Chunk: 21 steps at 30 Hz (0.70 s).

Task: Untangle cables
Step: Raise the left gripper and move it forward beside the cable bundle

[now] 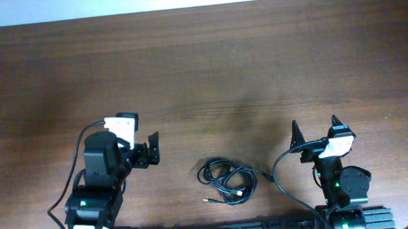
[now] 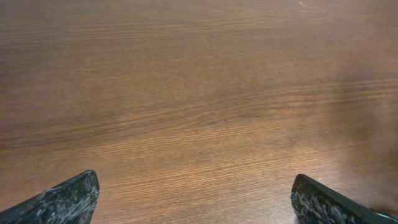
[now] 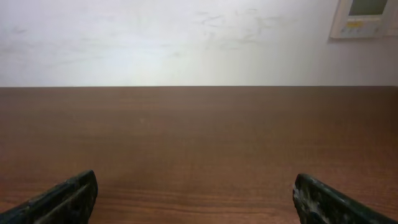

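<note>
Overhead, your cables (image 1: pixel 227 179) lie in one tangled bundle on the worktop (image 1: pixel 202 67), between the two arms and touched by neither, so all the untangling is left to do. Left wrist: the left jaws are spread wide over bare wood. Right wrist: the right jaws are spread too, holding nothing, with no cable in sight.

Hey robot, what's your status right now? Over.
Left gripper open, empty; right gripper open, empty. Thin black tangled cables lie untouched on brown wooden table between them. No obstacle seen.
</note>
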Each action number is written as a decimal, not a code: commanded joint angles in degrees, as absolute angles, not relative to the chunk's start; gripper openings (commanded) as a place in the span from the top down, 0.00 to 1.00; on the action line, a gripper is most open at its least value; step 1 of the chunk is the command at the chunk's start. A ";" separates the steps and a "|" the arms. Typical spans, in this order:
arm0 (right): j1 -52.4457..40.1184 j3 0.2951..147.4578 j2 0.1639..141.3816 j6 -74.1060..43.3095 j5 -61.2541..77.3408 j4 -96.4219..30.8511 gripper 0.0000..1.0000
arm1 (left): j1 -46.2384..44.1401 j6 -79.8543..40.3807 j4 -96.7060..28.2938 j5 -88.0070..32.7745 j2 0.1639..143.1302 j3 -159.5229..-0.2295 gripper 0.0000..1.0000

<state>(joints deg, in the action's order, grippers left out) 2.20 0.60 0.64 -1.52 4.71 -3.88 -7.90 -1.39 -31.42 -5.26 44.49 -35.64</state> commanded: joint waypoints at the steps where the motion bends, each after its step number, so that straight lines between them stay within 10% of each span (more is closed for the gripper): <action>1: 1.93 0.34 0.36 -1.80 4.21 -4.16 0.01 | -7.73 0.34 -32.45 -8.38 47.11 -39.31 0.01; 21: 1.93 0.34 0.36 -1.80 4.23 -4.16 0.01 | -7.70 3.11 -40.60 -14.17 58.17 -49.45 0.01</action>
<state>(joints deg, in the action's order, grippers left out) 2.20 0.60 0.64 -1.54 4.71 -3.86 -7.90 2.15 -40.75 -13.15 57.91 -48.01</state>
